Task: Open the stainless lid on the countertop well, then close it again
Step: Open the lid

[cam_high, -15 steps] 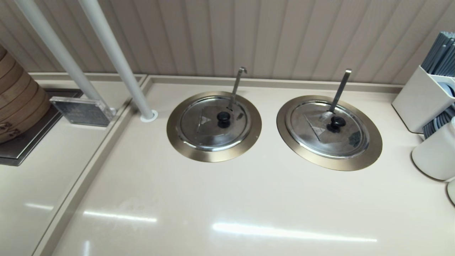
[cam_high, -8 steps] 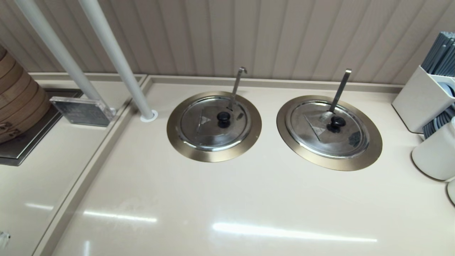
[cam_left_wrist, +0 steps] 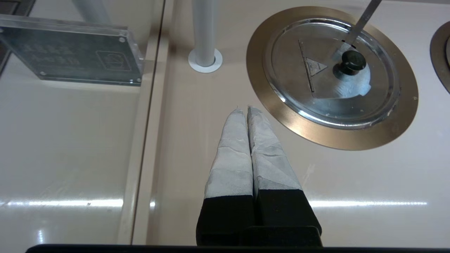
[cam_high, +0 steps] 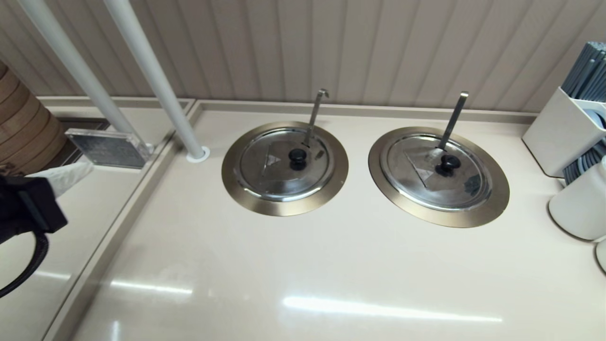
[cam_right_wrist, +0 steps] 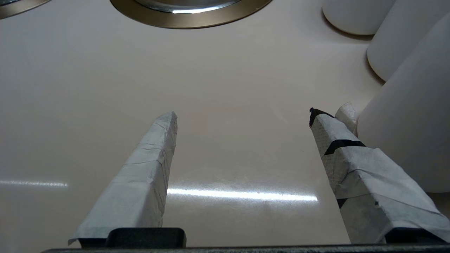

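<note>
The stainless lid (cam_high: 279,166) lies flat and closed on the countertop well, inside its bronze ring (cam_high: 236,182). Its black knob (cam_high: 297,158) sits at the centre, and the hook-ended ladle handle (cam_high: 315,113) rises through the edge notch. My left gripper (cam_high: 87,166) is at the far left of the head view, shut and empty, well away from the lid. The left wrist view shows the left gripper (cam_left_wrist: 243,109) above bare counter, with the lid (cam_left_wrist: 316,80) and ring (cam_left_wrist: 267,105) ahead of it and to one side. My right gripper (cam_right_wrist: 242,114) hangs open over bare counter, out of the head view.
The twin lid (cam_high: 435,173) with the straight ladle handle is to the right. White containers (cam_high: 558,132) (cam_high: 575,208) stand at the right edge, close to the right gripper. A white pole (cam_high: 156,85), an acrylic sign (cam_high: 109,148) and a bamboo steamer (cam_high: 23,128) stand at the left.
My left arm has come into the head view from the left edge, its shut fingers now pointing toward the sign. Both lids stay as they were.
</note>
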